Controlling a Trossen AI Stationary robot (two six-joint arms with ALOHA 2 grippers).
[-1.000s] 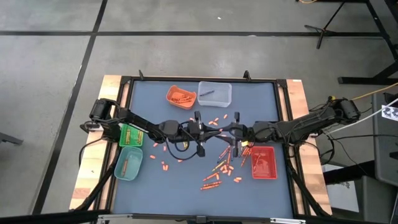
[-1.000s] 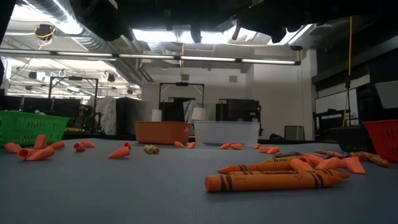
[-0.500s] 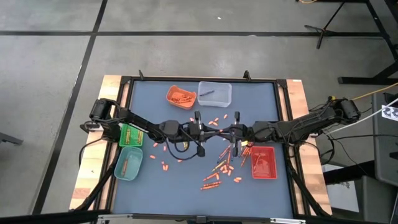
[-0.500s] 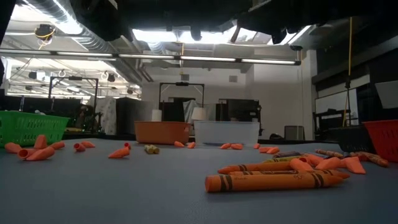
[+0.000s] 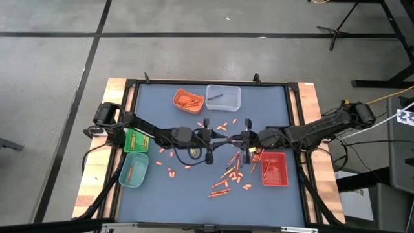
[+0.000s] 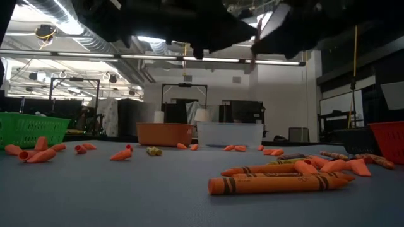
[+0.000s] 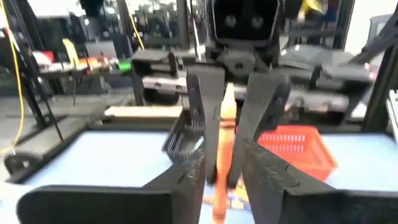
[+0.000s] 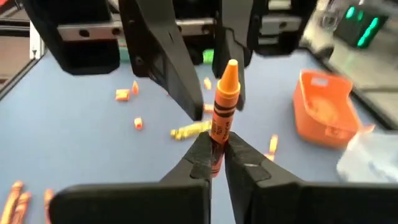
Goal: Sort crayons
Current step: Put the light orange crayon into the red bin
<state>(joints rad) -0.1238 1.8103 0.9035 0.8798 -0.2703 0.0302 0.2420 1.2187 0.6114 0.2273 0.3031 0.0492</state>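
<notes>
Above mid-surface, the right end effector (image 8: 216, 153) pinches 1 orange crayon (image 8: 224, 106) by its base, its long axis standing upright at the left end effector's (image 7: 221, 163) spread, empty fingers.

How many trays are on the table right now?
6: orange tray and clear tray at the far edge, green basket and teal tray on the left, red basket and black basket on the right.

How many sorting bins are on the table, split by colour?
Orange bin: 1
Clear bin: 1
Green basket: 1
Teal bin: 1
Red basket: 1
Black basket: 1
Total: 6
</notes>
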